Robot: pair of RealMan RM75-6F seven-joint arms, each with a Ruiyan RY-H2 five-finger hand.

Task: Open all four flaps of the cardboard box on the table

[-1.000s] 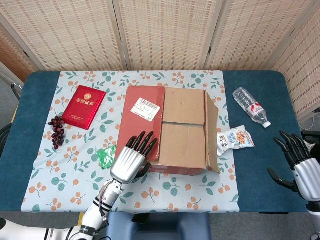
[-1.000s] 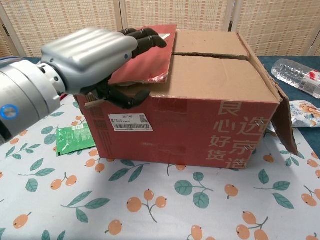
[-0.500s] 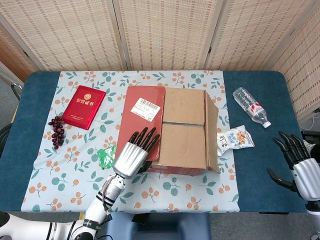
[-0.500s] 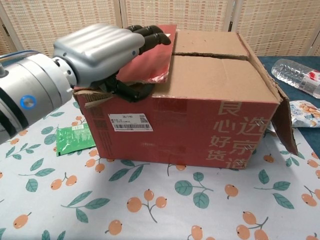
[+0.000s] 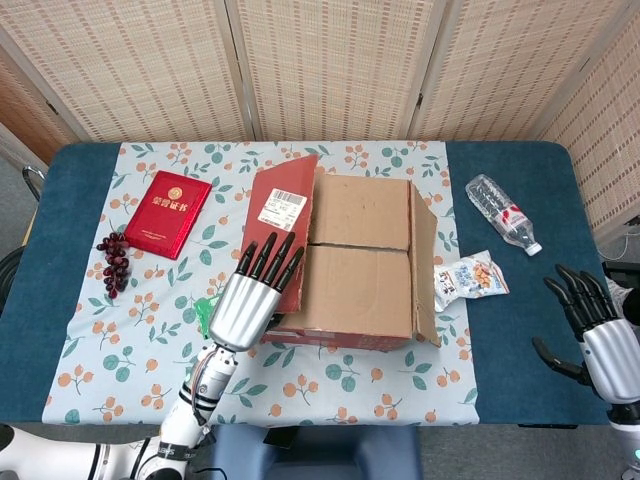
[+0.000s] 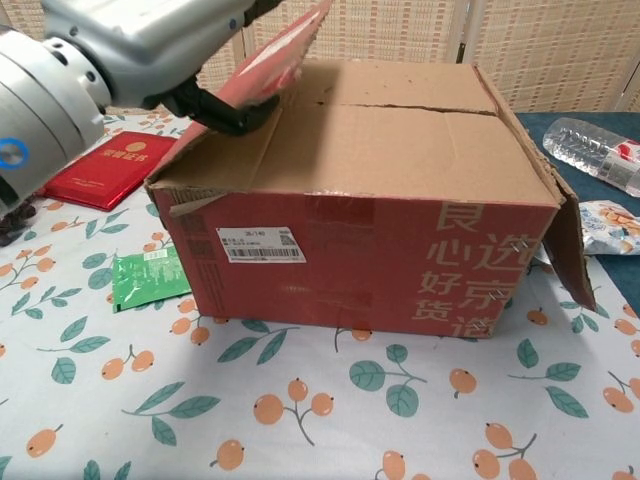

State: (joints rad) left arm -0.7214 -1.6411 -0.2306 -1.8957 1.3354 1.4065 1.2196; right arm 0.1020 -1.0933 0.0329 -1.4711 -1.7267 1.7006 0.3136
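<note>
Cardboard box (image 5: 355, 262) sits mid-table on the floral cloth (image 5: 120, 340). The left hand (image 5: 248, 300) pushes up the box's red left flap (image 5: 283, 205) at about nine o'clock, thumb underneath and fingers over the top, the flap lifted and tilted up. The two inner flaps lie flat and closed; the right flap (image 5: 425, 265) hangs down outside. The right hand (image 5: 592, 330) hovers over the blue table edge at four o'clock, fingers apart, holding nothing. Red booklet (image 5: 167, 214) and grapes (image 5: 114, 262) lie at ten o'clock, bottle (image 5: 503, 226) at two.
</note>
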